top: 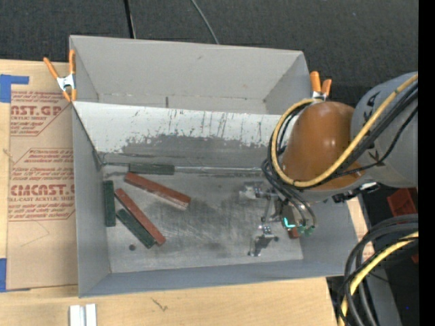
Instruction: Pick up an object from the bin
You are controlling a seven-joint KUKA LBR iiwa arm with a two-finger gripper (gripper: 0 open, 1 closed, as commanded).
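Observation:
My gripper (pixel 253 221) hangs low over the bin floor at the right front. Its two fingers stand apart, one fingertip (pixel 246 193) toward the back and the other toward the front, with nothing between them. The nearest loose thing is a red-brown piece, mostly hidden beneath the gripper at its right; a long red-brown bar (pixel 158 189) lies slantwise to the gripper's left and well apart from it. A second red-brown bar (pixel 139 216) lies further left, with a dark green bar (pixel 136 229) alongside it.
Another dark green bar (pixel 109 204) lies along the left wall and one more (pixel 151 169) at the foot of the back wall. The arm with its orange cover and cables fills the bin's right side.

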